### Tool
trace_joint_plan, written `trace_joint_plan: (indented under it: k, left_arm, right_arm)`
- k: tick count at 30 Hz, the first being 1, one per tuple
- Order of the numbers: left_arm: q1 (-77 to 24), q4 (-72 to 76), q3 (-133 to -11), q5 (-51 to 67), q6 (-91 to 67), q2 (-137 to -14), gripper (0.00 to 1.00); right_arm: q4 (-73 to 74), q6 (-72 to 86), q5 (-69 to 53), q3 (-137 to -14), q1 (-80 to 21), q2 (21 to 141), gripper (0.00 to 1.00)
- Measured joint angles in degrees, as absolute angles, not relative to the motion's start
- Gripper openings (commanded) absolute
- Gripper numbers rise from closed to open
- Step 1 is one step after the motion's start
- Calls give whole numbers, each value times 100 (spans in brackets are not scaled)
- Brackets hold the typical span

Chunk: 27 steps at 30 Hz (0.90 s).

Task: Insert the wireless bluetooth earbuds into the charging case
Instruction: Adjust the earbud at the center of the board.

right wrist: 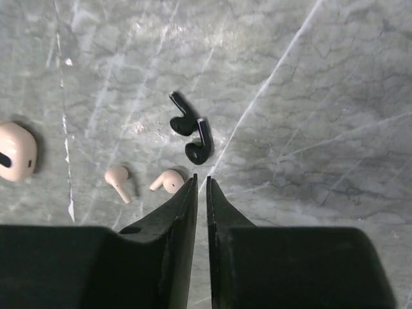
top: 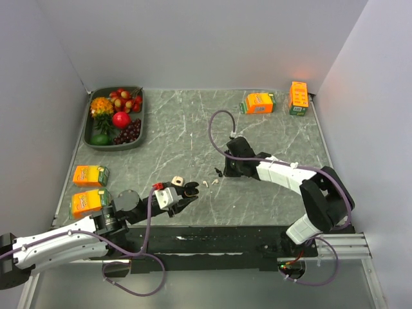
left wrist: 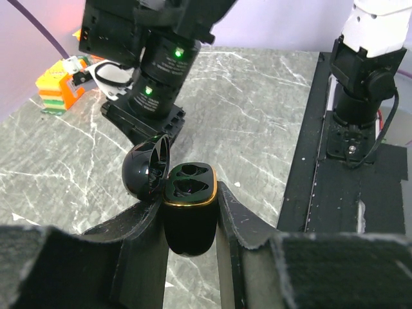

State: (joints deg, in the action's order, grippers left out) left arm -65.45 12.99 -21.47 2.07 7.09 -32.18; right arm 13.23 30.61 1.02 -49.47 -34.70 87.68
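Left gripper (left wrist: 190, 201), closest to the lens, is clamping the black charging case (left wrist: 188, 226) upright between its fingers, with the lid (left wrist: 145, 171) hanging open to one side and both wells appearing to sit empty. Across the marble table (top: 277, 135), the right gripper (right wrist: 201, 183) is hovering low, tips pinched almost together with only a thin slit between them and nothing in it. Just beyond those tips the black earbuds (right wrist: 192, 132) are lying touching each other on the stone, while the white earbuds (right wrist: 119, 182) are resting near them, a little apart from one another, with a pale case (right wrist: 15, 152) sitting further off at the edge of the right wrist view. By this showing the job is barely getting under way (the case is lifted and opened, which is the preparation): no bud is sitting in a well, none is being gripped, and all four are waiting to be picked up and seated.
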Motion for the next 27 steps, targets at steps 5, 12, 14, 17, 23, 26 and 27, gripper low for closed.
trace_joint_plan:
  k: [5,12,14,17,23,26,27]
  left_arm:
    - [-6545,1406,-2147,158,611,-3306,1]
    - [-6545,1433,-2147,145,530,-3439,1]
    - [-6545,1433,-2147,143,526,-3485,1]
    - [-6545,1435,-2145,143,521,-3514,1]
    - [-6545,1527,-2147,143,517,-3542,1]
    - [-6545,1518,-2147,141,517,-3553,1]
    - [-6545,1522,-2145,141,517,-3553,1]
  right_arm:
    - [1109,3061,121,-4829,-3544,8779,24]
    - [801,3037,54,-4812,-3625,8954,21]
    - [797,3039,-5,-4812,-3625,9037,21]
    - [779,3039,-91,-4827,-3647,9142,20]
    - [746,3039,-161,-4960,-3636,9421,20]
    - [792,3044,-161,-4960,-3551,9522,22]
    - [801,3065,-172,-4960,-3479,9550,25]
